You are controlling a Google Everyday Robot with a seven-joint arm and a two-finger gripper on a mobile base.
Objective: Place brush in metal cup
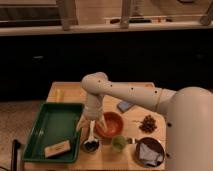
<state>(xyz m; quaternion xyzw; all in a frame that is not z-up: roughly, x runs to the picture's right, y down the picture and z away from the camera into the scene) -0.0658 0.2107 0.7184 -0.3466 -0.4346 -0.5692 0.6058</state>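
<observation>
The gripper [91,123] hangs directly above the cup [91,145], and the brush [92,132] runs upright from its jaws down into it. The jaws are wide open.

bench [65,91]: pale wood
green tray [54,125]: left of orange bowl [110,124]
metal cup [90,145]: front-left of bowl
green cup [119,143]: just in front of bowl
pincer [90,124]: above the bench, between tray and bowl

Gripper [90,125] hangs over the gap between green tray [50,125] and orange bowl [110,125]. Brush [91,134] stands near upright beneath it, dark head down in the metal cup [90,146]. Green cup [119,143] just right of the metal cup.
</observation>
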